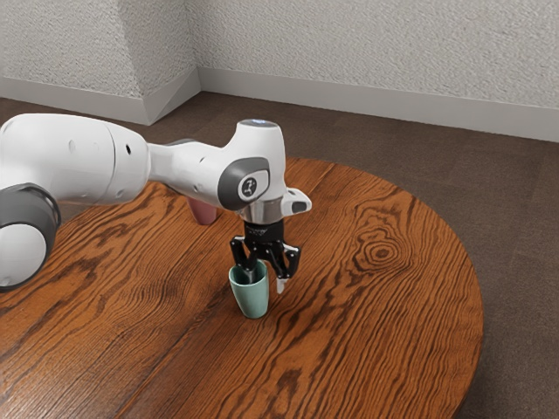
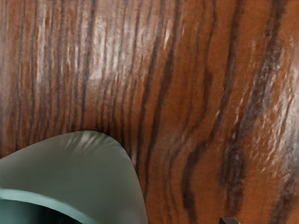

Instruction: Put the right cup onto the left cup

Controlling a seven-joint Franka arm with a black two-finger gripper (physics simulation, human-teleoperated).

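And here's the tapered pale-green cup (image 1: 252, 298), standing on the tabletop (image 1: 376, 323) right beneath the black two-finger tool (image 1: 267, 282), mouth up, narrower base down, its long axis running upright! The tool is released, its fingers spread, one dipping into the cup's mouth and the other outside the wall on the exterior view's right, with daylight between that outer finger and the cup. Over toward the exterior view's left and farther from the camera sits a dusky-pink cup (image 1: 204, 213), its lower part peeking out below the white arm (image 1: 188, 170), its top hidden behind it, so no reading its mouth from here. The finger inside the green cup loses its tip behind the near wall. Up close in the wrist view, that green cup is cut off by the frame, its inside falling into deep shadow, and a small dark piece (image 2: 229, 220) pokes in at the edge, too little of it to name. What a surface, too: round, glossy, orange-brown wood with dark swirling grain! Beyond it lie a dark brown floor (image 1: 524, 236), a pale skirting board (image 1: 393, 103) and rough off-white walls (image 1: 367, 44).
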